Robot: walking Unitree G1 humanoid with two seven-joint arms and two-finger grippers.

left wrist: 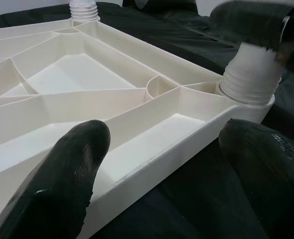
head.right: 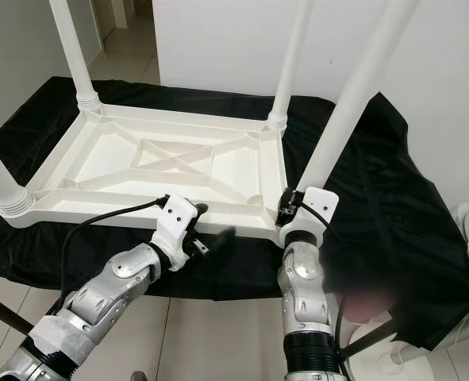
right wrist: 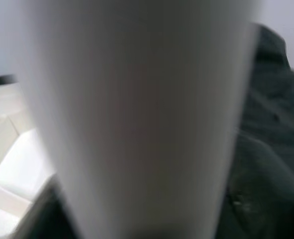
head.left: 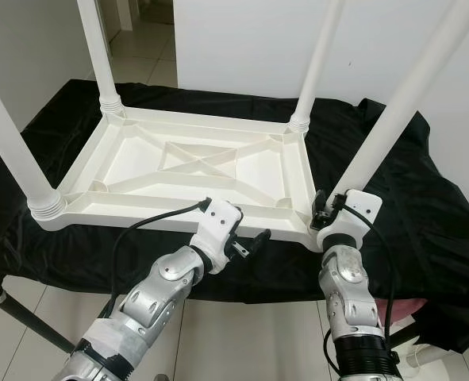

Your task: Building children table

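Note:
A white plastic children's table (head.left: 178,216) lies upside down on a black cloth, its legs pointing up. My right gripper (head.left: 323,206) is shut on the near right leg (head.left: 393,111) just above its socket. That leg (right wrist: 137,114) looms blurred and very close in the right wrist view. My left gripper (head.left: 252,240) hovers open at the table's near edge, left of that corner. In the left wrist view its two black fingers (left wrist: 62,179) straddle the rim, with the leg socket (left wrist: 248,82) beyond.
Three more white legs stand at the near left (head.left: 12,151), far left (head.left: 99,55) and far right (head.left: 317,63) corners. The black cloth (head.left: 432,198) drapes over the support's edges. A white wall is behind and tiled floor (head.left: 250,333) lies below.

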